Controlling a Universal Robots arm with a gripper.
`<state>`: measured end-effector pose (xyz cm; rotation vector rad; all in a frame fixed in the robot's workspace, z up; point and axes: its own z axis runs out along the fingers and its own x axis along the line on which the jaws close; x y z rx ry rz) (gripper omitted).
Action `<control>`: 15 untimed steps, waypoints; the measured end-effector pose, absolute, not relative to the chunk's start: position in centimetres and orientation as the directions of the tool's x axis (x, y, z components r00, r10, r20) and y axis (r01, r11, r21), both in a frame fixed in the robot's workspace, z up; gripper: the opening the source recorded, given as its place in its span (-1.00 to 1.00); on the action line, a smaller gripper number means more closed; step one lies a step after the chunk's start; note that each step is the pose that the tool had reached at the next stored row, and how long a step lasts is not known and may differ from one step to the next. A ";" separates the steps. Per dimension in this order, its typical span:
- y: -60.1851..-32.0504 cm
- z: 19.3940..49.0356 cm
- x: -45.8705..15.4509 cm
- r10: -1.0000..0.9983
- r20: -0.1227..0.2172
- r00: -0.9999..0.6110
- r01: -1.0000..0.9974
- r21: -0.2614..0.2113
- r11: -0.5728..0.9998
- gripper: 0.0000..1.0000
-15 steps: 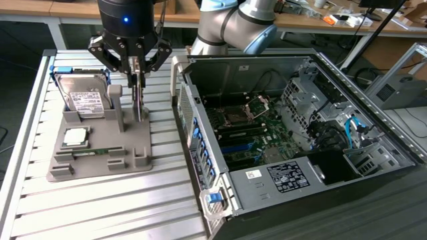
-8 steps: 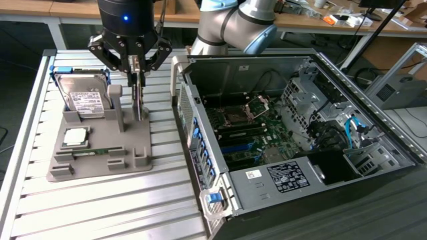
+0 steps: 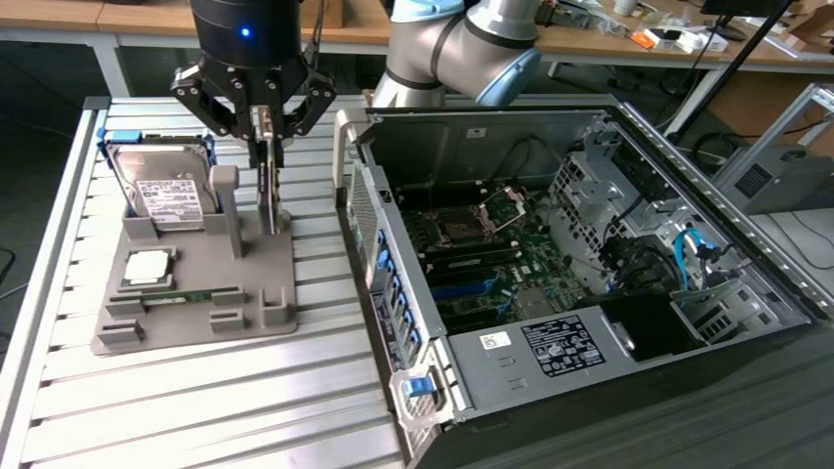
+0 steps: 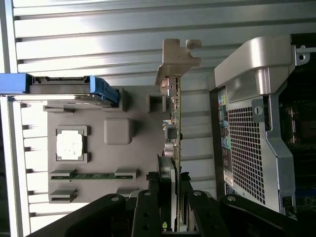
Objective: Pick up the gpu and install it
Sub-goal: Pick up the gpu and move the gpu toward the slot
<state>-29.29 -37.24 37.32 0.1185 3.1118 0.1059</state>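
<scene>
The gripper [image 4: 171,197] is nearest to the wrist camera. Its dark fingers [image 4: 148,210] are clenched on the gpu [image 4: 174,113], one on each face of the card, at the upper long edge. The gpu stands on edge over the gray holder tray [image 3: 195,303], at about 11 o'clock in the exterior view, and a silver bracket [image 4: 175,59] closes one short end.

The card is probably light and stiff, but fragile: a thin board with small parts and a dark cooler on one face. The bare upper edge near the middle looks like the safest place to hold it. The bracket end may pull it a little to a tilt.

In the exterior view the hard drive [image 3: 163,191] stands at 9 o'clock from the gpu. The processor [image 3: 146,269] and the memory strip [image 3: 183,296] lie at about 7 o'clock. The open computer case [image 3: 482,386] is at 3 o'clock, on the same slatted table [image 3: 195,410].

The card's lower contact edge is hidden, so it cannot be told whether it rests in the tray's slot. The slot for it inside the case is hard to make out among the cables.
</scene>
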 end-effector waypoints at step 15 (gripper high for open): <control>-37.2 37.7 -29.3 0.077 -0.023 -0.997 0.075 0.073 0.995 -0.46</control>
